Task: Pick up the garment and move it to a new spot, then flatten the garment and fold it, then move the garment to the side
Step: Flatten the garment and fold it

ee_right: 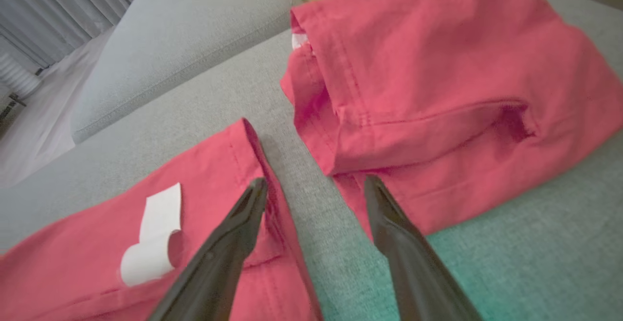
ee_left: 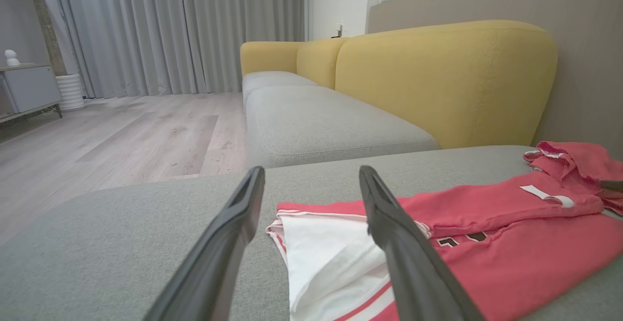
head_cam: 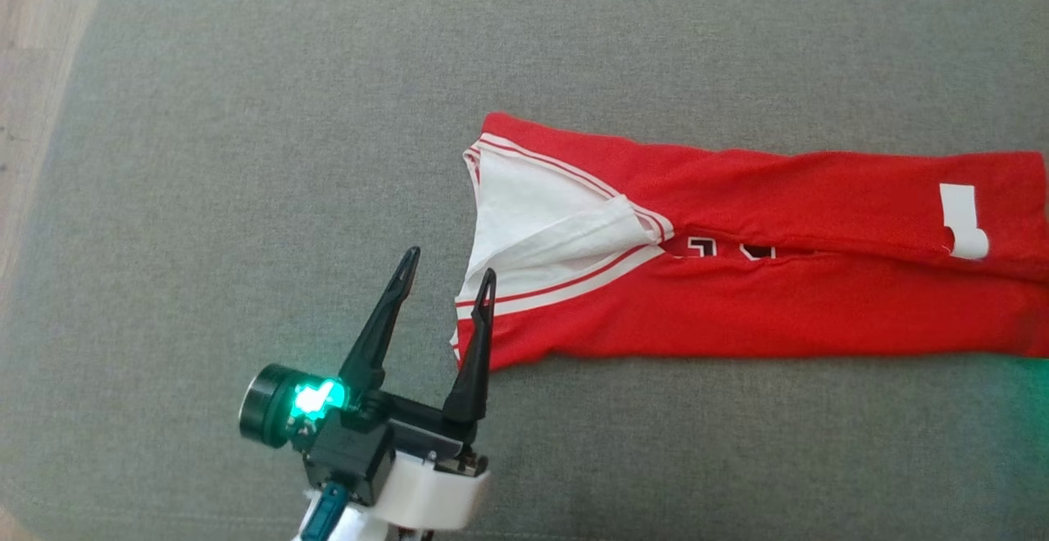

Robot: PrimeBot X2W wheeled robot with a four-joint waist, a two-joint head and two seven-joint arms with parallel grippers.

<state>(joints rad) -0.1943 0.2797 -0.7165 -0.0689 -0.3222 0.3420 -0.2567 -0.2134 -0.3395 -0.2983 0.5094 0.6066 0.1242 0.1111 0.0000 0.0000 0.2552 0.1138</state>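
the garment is lying on the grey cushion as a long red band, its two long sides seemingly turned in toward the middle. it is running from the centre of the head view out past the right edge. that narrow shape is probably why the arms are working at opposite ends: from there each could be taking one end, to fold the band across or to lift it.

the left jaws are standing wide open and holding nothing. they are sitting just off the end where the white lining is showing. one left finger is crossing the striped corner of that end, and the other is pointing over bare cushion, so most of the cloth is lying beyond and beside the gap. whether that finger is touching, i cannot tell.

the right jaws are also gaping and empty, near the white label. they are straddling a strip of bare cushion, with one right finger over the labelled part's edge and the other over a bunched red part.
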